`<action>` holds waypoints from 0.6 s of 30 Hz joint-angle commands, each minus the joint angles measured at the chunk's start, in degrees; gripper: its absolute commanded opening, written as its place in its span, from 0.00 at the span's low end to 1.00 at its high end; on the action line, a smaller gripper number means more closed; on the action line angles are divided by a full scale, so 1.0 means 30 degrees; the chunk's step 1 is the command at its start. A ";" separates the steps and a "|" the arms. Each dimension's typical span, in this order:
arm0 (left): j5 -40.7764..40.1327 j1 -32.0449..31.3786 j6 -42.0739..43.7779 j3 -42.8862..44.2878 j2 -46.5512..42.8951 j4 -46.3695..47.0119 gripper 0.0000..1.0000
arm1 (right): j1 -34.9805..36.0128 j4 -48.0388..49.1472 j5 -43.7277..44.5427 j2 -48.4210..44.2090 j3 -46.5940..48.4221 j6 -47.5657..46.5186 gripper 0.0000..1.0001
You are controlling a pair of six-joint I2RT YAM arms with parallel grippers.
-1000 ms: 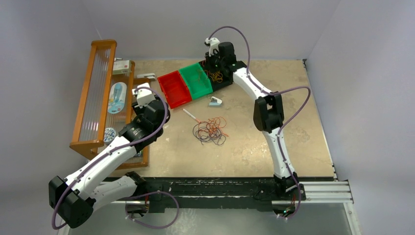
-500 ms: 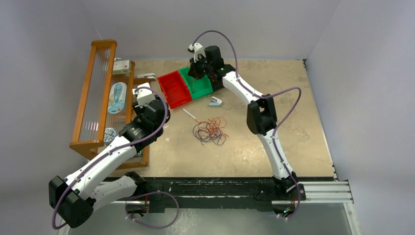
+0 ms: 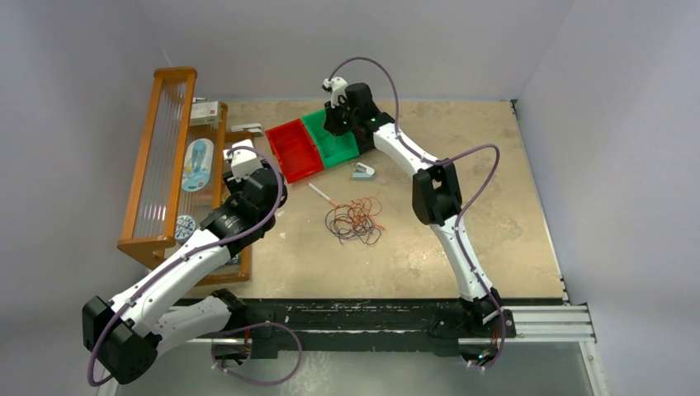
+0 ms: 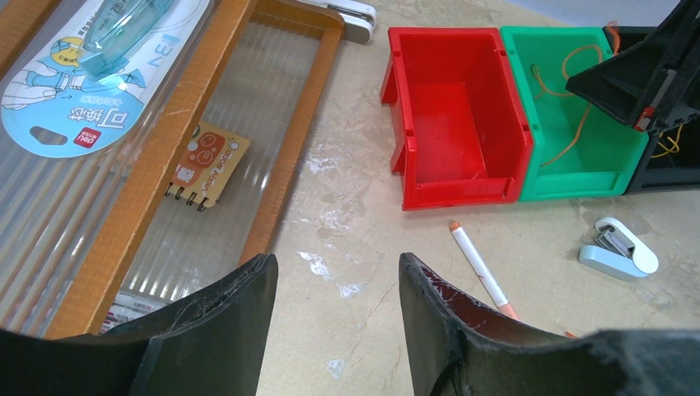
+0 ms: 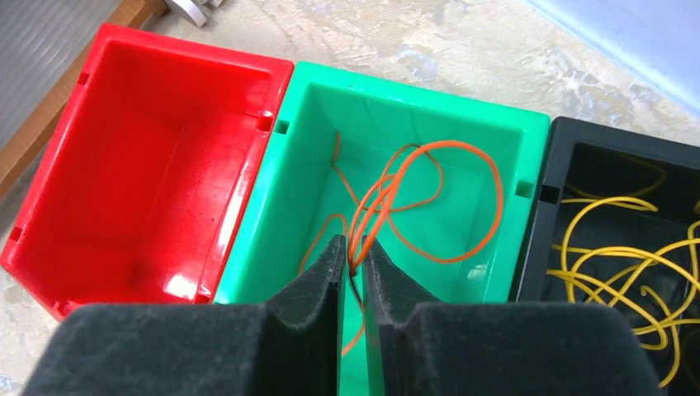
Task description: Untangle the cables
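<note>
Releasing the orange cable (image 5: 369, 210) into the green bin (image 5: 429, 111)
My right fingers (image 5: 314, 289) are pinching it narrowly; I'm aiming to spread them fully before lifting, avoiding snags. My left fingers (image 4: 223, 330) are hanging wide, empty; the remaining cables (image 3: 357, 219) are lying mid-tabletop (image 3: 495, 231).

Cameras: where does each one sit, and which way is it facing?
Top: above and behind, looking down at the table; left arm and right arm show.
Left wrist: low, facing red bin and green bin; open left claw shows.
Right wrist: looking down into green bin; right claw pinches orange wire.
All share both bins.
</note>
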 commanded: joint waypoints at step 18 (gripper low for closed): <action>0.0491 0.0110 0.0188 0.0668 0.0302 0.0691 0.60 | -0.0011 0.1631 0.3100 -0.5093 -0.2837 0.0316 0.51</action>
